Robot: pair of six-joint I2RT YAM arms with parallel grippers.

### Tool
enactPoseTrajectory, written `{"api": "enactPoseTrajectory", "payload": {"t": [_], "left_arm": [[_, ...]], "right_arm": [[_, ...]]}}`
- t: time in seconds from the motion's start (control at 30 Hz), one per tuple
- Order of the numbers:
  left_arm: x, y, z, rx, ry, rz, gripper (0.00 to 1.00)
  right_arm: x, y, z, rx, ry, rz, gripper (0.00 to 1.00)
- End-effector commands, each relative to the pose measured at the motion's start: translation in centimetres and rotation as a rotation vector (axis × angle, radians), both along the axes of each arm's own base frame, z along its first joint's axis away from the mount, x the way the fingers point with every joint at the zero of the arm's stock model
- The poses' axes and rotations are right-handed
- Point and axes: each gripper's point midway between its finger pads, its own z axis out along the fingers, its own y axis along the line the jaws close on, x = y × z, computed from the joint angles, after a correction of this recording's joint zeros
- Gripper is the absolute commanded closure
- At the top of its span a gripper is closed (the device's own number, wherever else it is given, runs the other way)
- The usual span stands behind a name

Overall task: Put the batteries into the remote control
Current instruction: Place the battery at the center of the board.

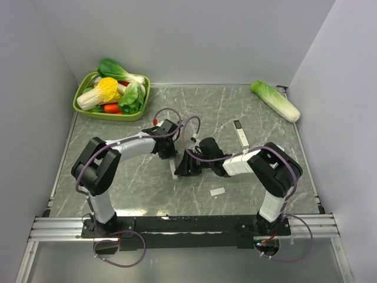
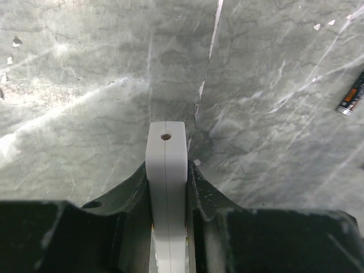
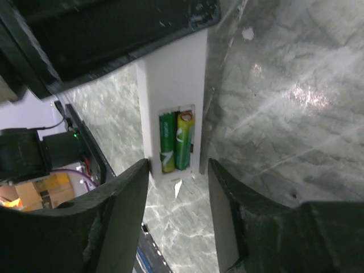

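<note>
Marble table (image 1: 135,191) with tray (image 1: 88,112), cabbage (image 1: 275,100), black-tipped remote (image 1: 240,133)

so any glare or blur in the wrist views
Left wrist view: pale glare streaks the table at left; the left gripper is dark and soft around the remote control. Right wrist view: a bright glint on the table at right; the batteries read clearly.

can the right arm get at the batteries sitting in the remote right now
Probably yes. The batteries lie uncovered in the recess of the remote control, which faces the right pincer. Its jaws stand apart near that end, with nothing in between. The left pincer grips the other end.
</note>
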Motion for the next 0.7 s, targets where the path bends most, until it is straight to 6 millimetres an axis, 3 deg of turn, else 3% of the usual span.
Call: {"api": "enactPoseTrajectory", "payload": {"t": [0.0, 0.23, 0.4, 0.67], "left_arm": [[-1.2, 2.3, -0.8, 0.234, 0.011, -0.006, 0.99], [-1.3, 2.8, 0.2, 0.341, -0.012, -0.01, 0.99], [-0.9, 2.8, 2.0, 0.365, -0.066, -0.01, 0.99], [-1.4, 2.1, 1.1, 0.333, -0.029, -0.043, 0.99]], "right_arm": [[1.6, -0.9, -1.2, 0.004, -0.021, -0.087, 0.5], [2.0, -2.2, -0.5, 0.048, -0.025, -0.157, 0.52], [2.4, -3.0, -0.5, 0.058, -0.037, -0.193, 0.53], [2.4, -2.8, -0.8, 0.048, -0.025, -0.162, 0.53]]}}
